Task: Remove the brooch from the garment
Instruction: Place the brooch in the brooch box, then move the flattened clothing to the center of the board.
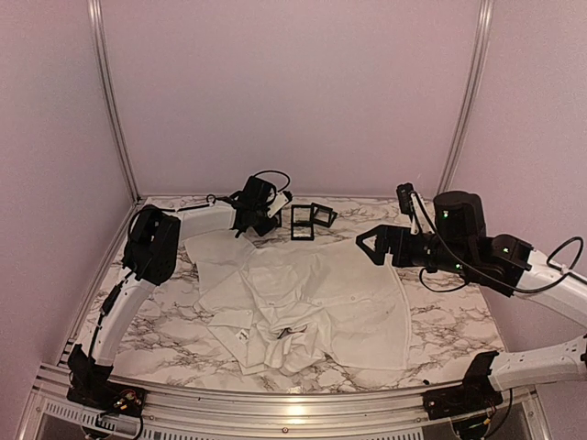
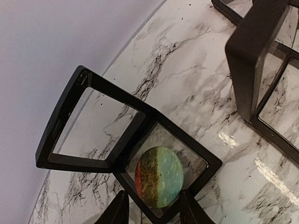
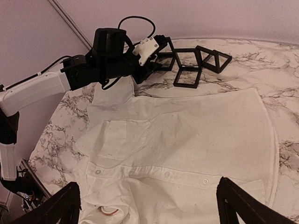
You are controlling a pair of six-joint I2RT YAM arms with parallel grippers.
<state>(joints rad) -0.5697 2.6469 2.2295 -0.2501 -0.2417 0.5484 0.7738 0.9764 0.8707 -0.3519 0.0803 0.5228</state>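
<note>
Brooch (image 2: 159,177), a round disc banded red, gold and teal, is lying flat in an open black display case (image 2: 187,154) at the far edge of the marble table (image 1: 459,323), off the white shirt (image 1: 316,298). The left gripper (image 2: 154,211) is reaching over it, its jaws standing one on each side of the disc's near edge; I cannot tell whether they are pinching it or merely flanking it. Being round, it offers no long axis. The right gripper (image 3: 149,211) is hanging wide open over the shirt, well apart, so the left arm is nearer.
</note>
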